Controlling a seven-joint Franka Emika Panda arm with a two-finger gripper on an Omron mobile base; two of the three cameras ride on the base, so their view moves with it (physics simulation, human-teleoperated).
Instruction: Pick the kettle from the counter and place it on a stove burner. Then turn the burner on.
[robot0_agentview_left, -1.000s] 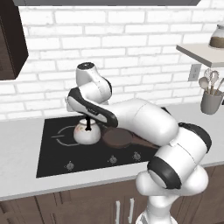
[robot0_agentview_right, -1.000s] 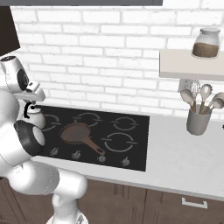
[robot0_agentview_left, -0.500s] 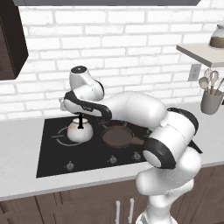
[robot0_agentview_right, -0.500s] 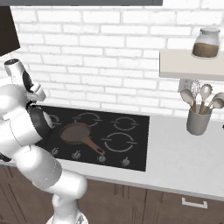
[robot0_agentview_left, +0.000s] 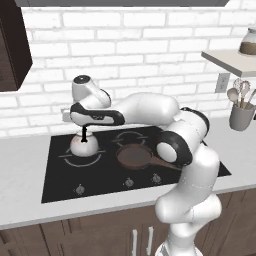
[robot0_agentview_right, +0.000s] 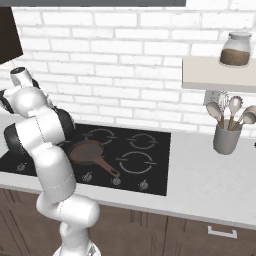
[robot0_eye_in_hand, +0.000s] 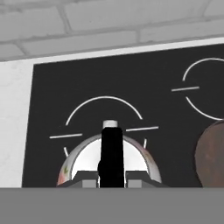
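a: what has changed since a moment ago?

b: the arm has swung further toward the left side of the cooktop (robot0_agentview_left: 60, 187), and the kettle (robot0_agentview_left: 83, 146) has gone with it. a second back it hung only a little further right, closer to the frying pan (robot0_agentview_left: 134, 156); now it is over the stove burner (robot0_agentview_left: 67, 159) at the front left, well apart from the pan.

a: and the fingers?

b: the gripper (robot0_agentview_left: 84, 133) is clamped together on the kettle's thin black handle (robot0_eye_in_hand: 111, 153), same as before.

a: is the kettle down on the glass?

b: from the left base view its bottom looks on or just above the ring; i cannot tell which.

a: what does the hand view add?

b: it looks straight down the handle onto the shiny lid (robot0_eye_in_hand: 87, 159), with the burner's white arcs (robot0_eye_in_hand: 104, 101) curving round the kettle's far side. the right base view gives the jar (robot0_agentview_right: 235, 50) on the shelf, the utensil holder (robot0_agentview_right: 226, 137) on the counter (robot0_agentview_right: 210, 185) at the right, and the pan near the cooktop's middle.
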